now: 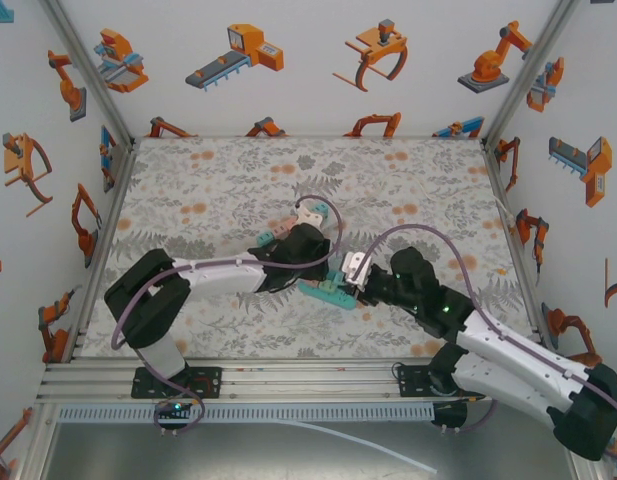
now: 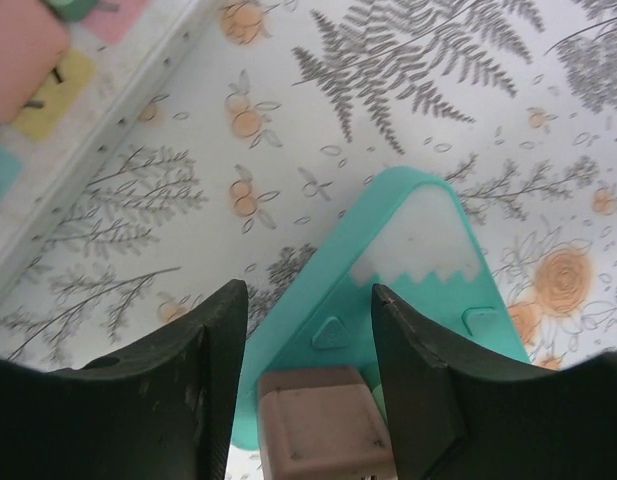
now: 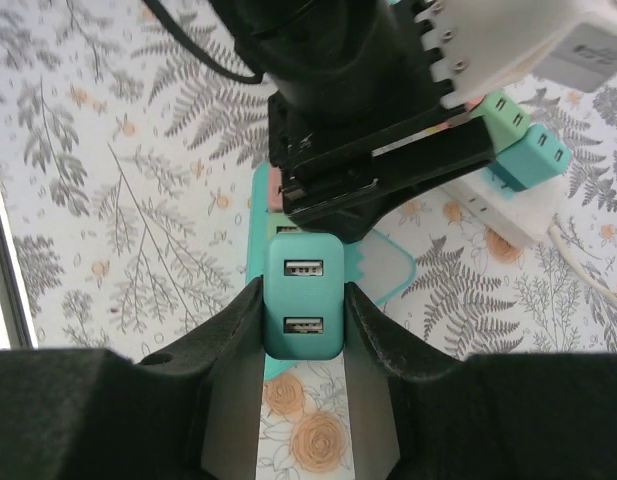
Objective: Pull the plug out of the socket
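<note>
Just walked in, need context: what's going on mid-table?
Both arms meet over a teal socket strip. The right claw is shut on a teal USB block, holding it above the strip. The left claw straddles the brown plug, jaws slightly apart, with a sliver of gap on one side. The plug looks seated, not yet pulled.

The white-and-black left arm (image 1: 223, 272) stretches low toward the right and the matching right arm (image 1: 498, 345) low toward the left, wrists nearly meeting. The black two-finger left gripper (image 2: 308, 330) stands slightly parted. The black right gripper (image 3: 303, 310) is clamped tight.
</note>
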Tool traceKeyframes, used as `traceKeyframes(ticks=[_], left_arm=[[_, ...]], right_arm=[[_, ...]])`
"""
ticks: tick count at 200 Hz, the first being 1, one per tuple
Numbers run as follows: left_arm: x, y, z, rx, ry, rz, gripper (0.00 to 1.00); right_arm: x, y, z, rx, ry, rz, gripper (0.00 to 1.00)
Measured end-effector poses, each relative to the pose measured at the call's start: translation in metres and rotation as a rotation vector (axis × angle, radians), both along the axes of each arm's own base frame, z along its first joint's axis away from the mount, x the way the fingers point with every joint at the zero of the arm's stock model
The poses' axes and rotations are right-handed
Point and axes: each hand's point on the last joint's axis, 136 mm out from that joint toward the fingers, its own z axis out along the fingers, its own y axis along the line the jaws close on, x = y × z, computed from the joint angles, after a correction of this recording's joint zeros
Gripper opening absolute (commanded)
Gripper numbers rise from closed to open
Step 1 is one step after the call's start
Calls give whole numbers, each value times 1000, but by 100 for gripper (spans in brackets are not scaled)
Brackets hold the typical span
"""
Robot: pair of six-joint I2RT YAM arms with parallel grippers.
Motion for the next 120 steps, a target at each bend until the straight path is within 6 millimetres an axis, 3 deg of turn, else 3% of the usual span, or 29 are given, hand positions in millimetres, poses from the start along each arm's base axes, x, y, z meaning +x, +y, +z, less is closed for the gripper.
traceKeyframes(ticks=[35,60,88,120], left_arm=[[0,28,2,85,37,16,60],[0,45,11,113,51,13,64],[-3,41,55,38,-2,-42,65],[-24,35,126,-125,-107,-176,67]], right_arm=[[4,-3,28,142,53,-73,0],[21,-14,42,267,157,-196,0],[55,-41,49,427,317,-396,0],[104,-99,40,644,535,-704,0]])
